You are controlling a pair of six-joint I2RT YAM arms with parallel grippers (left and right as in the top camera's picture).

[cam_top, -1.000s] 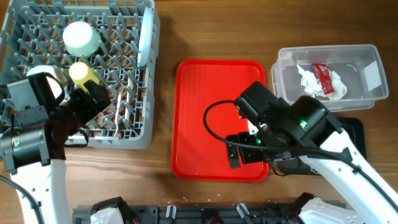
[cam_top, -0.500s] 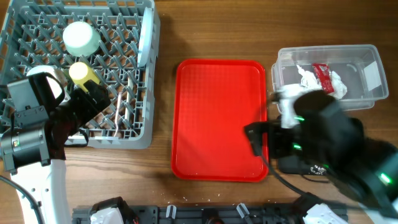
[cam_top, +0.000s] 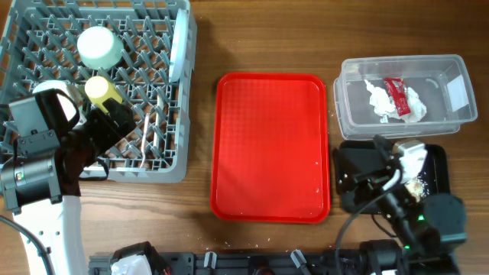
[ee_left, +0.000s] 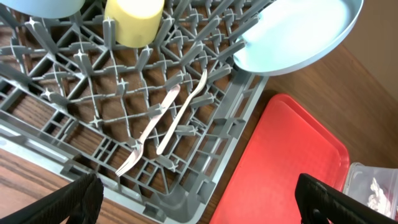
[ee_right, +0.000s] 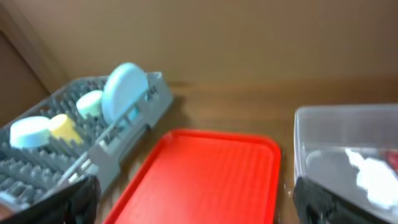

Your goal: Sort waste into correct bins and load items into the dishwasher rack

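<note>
Red tray is bare. Cup, bowls, plate, fork and knife sit in the rack. Napkin and packet are in the tub, and scraps are on the black tray. Sorting looks finished, so parking the arms likely remains. Left claw hangs spread and empty above the fork. It should lift straight up, clear of the pegs, before swinging. Right claw, likewise spread and empty, should stay off the black tray's rim.
</note>
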